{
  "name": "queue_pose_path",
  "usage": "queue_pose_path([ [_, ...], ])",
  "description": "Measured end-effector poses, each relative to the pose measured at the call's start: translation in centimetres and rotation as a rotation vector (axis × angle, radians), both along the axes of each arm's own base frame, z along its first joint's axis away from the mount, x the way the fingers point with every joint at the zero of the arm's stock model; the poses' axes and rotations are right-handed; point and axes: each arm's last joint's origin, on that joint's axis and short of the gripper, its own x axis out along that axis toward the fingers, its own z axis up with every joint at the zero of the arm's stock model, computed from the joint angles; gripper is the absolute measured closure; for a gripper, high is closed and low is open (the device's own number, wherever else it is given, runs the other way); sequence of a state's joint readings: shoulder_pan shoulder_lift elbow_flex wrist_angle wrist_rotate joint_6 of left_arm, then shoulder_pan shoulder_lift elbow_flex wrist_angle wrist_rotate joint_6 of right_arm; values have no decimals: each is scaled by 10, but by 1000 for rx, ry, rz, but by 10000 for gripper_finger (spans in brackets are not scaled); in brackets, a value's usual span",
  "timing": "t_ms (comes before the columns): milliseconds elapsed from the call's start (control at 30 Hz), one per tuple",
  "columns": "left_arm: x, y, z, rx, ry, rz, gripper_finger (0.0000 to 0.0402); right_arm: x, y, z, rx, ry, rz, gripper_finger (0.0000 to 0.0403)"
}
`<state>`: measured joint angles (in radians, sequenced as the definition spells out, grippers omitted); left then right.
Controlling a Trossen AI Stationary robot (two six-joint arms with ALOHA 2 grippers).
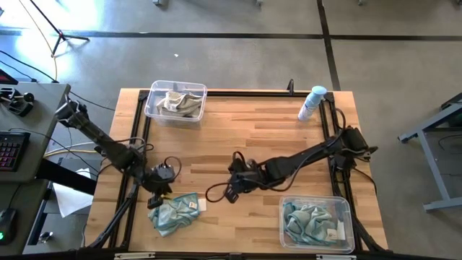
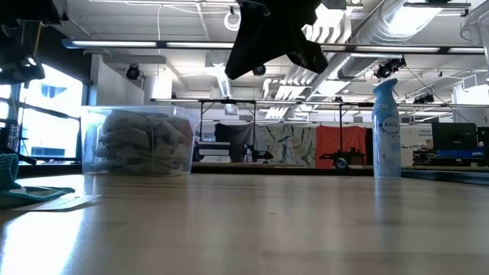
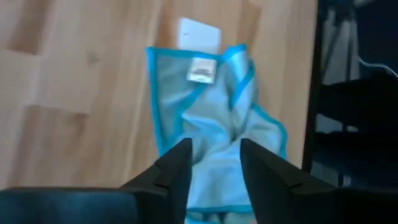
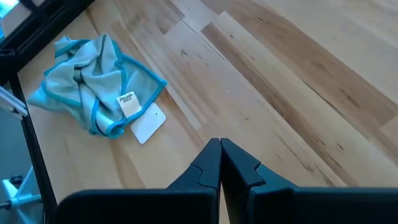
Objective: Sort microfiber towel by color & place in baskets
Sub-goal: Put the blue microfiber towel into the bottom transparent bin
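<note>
1 teal towel point(image 1: 175, 212) lies crumpled on the desk point(image 1: 245, 137) near its front edge, a white tag point(image 4: 127, 103) showing on its upper side and a white card point(image 4: 147, 124) beside it. The left gripper point(image 3: 214, 169) is positioned over this towel with its fingers spread apart and nothing between them. The right gripper point(image 4: 220, 163) is near the desk centre, to the side of the towel, fingers pressed together and empty. 1 basket point(image 1: 153, 97) at the back holds beige towels point(image 1: 179, 103). 1 basket point(image 1: 345, 209) at the front corner holds teal towels point(image 1: 307, 220). A spray bottle point(image 1: 312, 102) stands at the back corner.
</note>
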<state>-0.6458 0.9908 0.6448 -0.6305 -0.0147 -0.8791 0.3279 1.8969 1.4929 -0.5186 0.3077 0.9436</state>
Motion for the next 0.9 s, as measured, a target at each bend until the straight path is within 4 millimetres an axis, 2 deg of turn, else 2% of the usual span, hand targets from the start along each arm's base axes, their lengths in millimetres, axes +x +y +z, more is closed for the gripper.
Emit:
queue_pose_path([
  [200, 9, -28, -13, -27, -31, -84, 251, -4, 6, -2, -38, 26, 24, 403],
  [367, 19, -53, -38, -9, -5, -165, 250, -8, 9, -3, -73, 61, 71, 403],
  [500, 22, -66, -66, -10, 136, -187, 252, -12, 12, -5, -99, 92, 106, 403],
  [600, 24, -70, -84, -32, 283, -142, 279, -13, 14, -5, -131, 100, 147, 403],
  [767, 36, -79, -84, -78, 345, -102, 383, -13, 15, -5, -183, 108, 211, 403],
  [833, 43, -80, -75, -62, 307, -81, 389, -13, 14, -5, -192, 110, 220, 403],
  [900, 53, -80, -56, -57, 239, -75, 393, -13, 14, -5, -192, 109, 220, 403],
])
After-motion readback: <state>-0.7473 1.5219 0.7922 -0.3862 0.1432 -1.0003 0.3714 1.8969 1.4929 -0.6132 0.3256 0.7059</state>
